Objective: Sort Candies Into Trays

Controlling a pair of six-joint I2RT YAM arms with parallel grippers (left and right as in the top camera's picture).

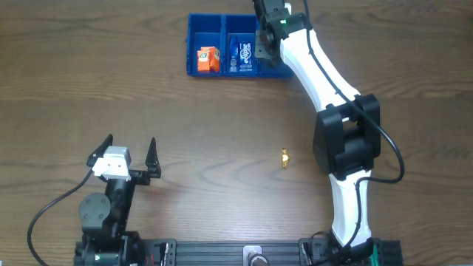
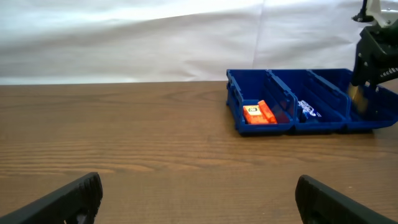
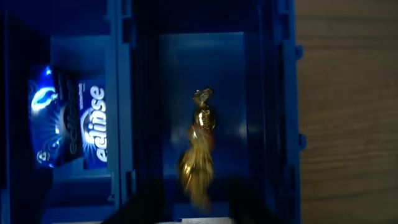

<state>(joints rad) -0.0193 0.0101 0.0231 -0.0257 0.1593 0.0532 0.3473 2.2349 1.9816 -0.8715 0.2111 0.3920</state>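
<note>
From above: the right gripper (image 1: 264, 46) is over the hard blue tray's (image 1: 191, 41) end box, at the table's far edge. A shiny loose candy (image 1: 285, 157) waits mid-table. The left gripper's (image 1: 131, 154) jaws are wide and empty.

Right wrist view: a crinkly gold candy (image 3: 199, 149) hangs in that box. I cannot tell if the jaws grip it. It looks like dropping time. Next, fetch the loose candy.

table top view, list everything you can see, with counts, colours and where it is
tray: 1, blue, three compartments, far side of table
candy boxes: 2, orange, tray's left compartment in the top view
gum packs: 2, blue, middle compartment
candies at the tray: 2, gold wrappers, in line with the right compartment, by the right gripper
loose candy: 1, gold, on bare table near the right arm
table: 1, brown wood
left gripper: 1, black, open, near side
right gripper: 1, black, over tray's right compartment
</note>
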